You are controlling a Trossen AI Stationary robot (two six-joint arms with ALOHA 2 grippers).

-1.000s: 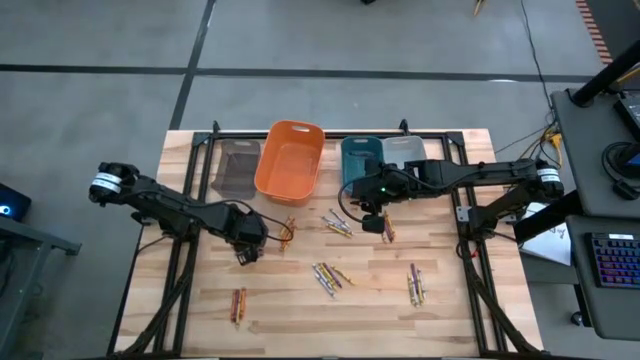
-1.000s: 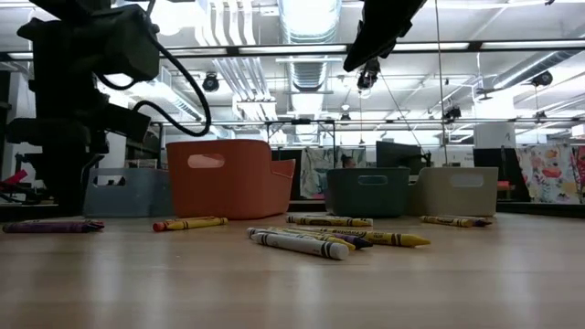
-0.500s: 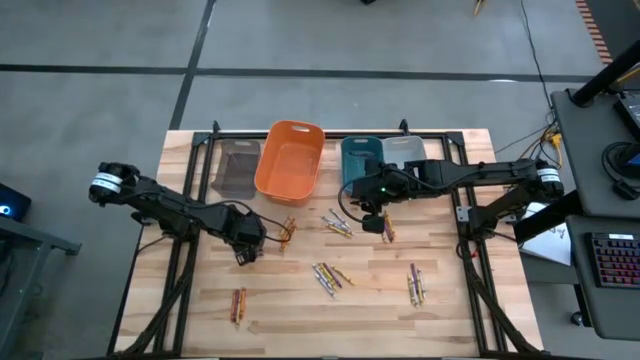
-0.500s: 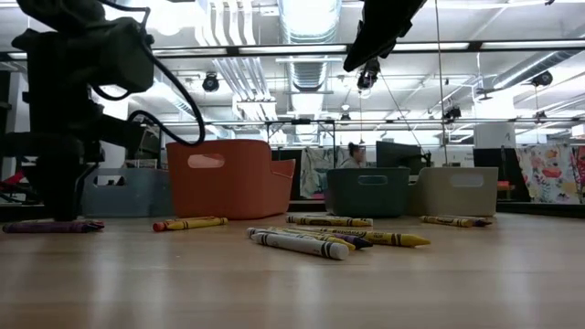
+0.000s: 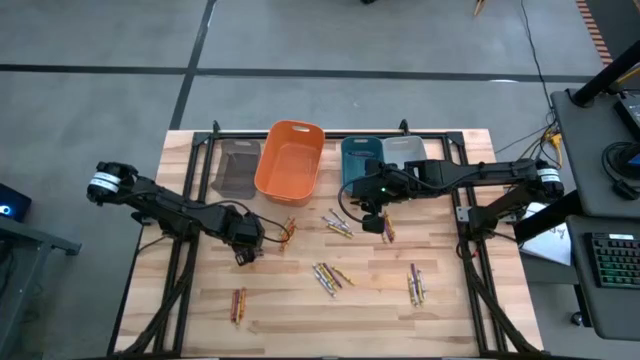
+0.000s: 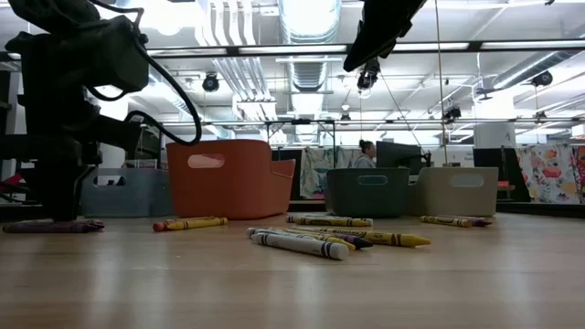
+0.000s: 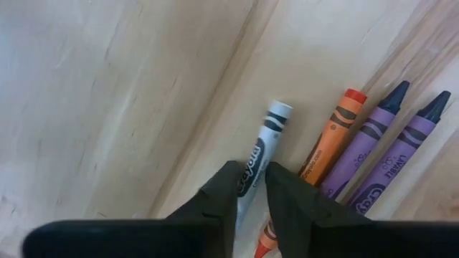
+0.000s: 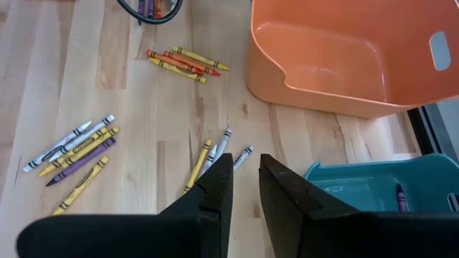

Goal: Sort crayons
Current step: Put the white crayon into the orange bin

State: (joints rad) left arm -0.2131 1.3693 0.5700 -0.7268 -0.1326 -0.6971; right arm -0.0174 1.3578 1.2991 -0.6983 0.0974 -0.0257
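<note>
— Where is the left gripper point(image 7: 251, 188) and what are its jaws doing?

— It is down at the wooden surface point(image 5: 300, 300), left of centre, in front of the brown bin point(image 5: 238, 168). In its wrist view the jaws are nearly together, pinching a white crayon point(image 7: 264, 147) that lies flat on the wood. Just beside it lie an orange crayon point(image 7: 331, 132) and two purple crayons point(image 7: 380, 143).

— And the right gripper point(image 8: 244, 179)?

— It hangs above the surface near the teal bin point(image 5: 358, 160), high enough that the low view shows it up by the ceiling lights. Its jaws stand a narrow gap apart with nothing between them.

— Where are the rest of the crayons?

— In scattered clusters on the surface: a small group under the right arm point(image 5: 337, 224), a mixed bunch near the middle point(image 5: 328, 275), a few toward the right edge point(image 5: 415, 285), and a pair near the front left point(image 5: 239, 303). One crayon shows inside the teal bin in the right wrist view point(image 8: 399, 195).

— The bins?

— Four in a row at the far side: brown, then the orange bin point(image 5: 290, 158), teal, then the grey bin point(image 5: 403, 151).
</note>
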